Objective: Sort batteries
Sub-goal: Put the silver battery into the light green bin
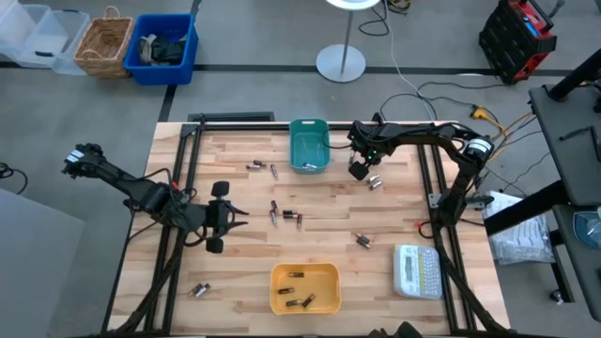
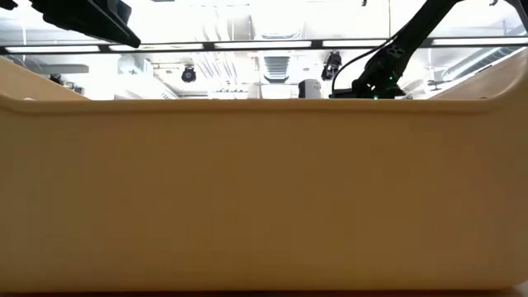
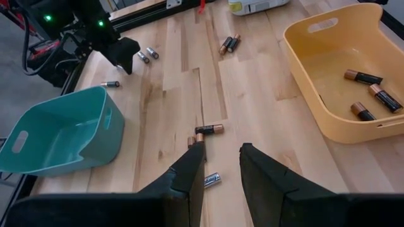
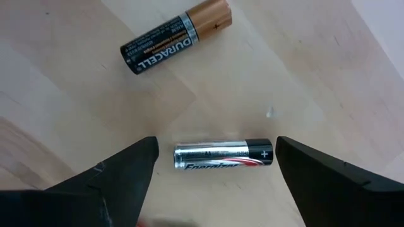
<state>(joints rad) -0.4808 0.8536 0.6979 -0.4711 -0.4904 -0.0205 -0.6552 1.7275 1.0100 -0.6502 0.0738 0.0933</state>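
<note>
The right gripper [image 4: 214,167] had its fingers spread wide, hanging right over a silver cell [image 4: 223,156] that lay flat on the table [image 1: 394,211] between the tips, with a copper-topped cell [image 4: 176,36] near it. Looked like the pick was just being lined up, so the smart thing would be to turn the gripper about a quarter turn first, then drop down, keep the cell centred and pinch it across the barrel, since a round thing like that would probably roll off a skewed squeeze. That silver one was shiny with a black end and a plus mark. It sat just right of the teal bin [image 1: 309,145], which is likely where it belonged. The left gripper [image 3: 221,167] hovered mid-table, fingers a bit apart and empty, over more loose cells [image 1: 286,216]; the yellow bin [image 1: 304,286] held a few copper-tops.
</note>
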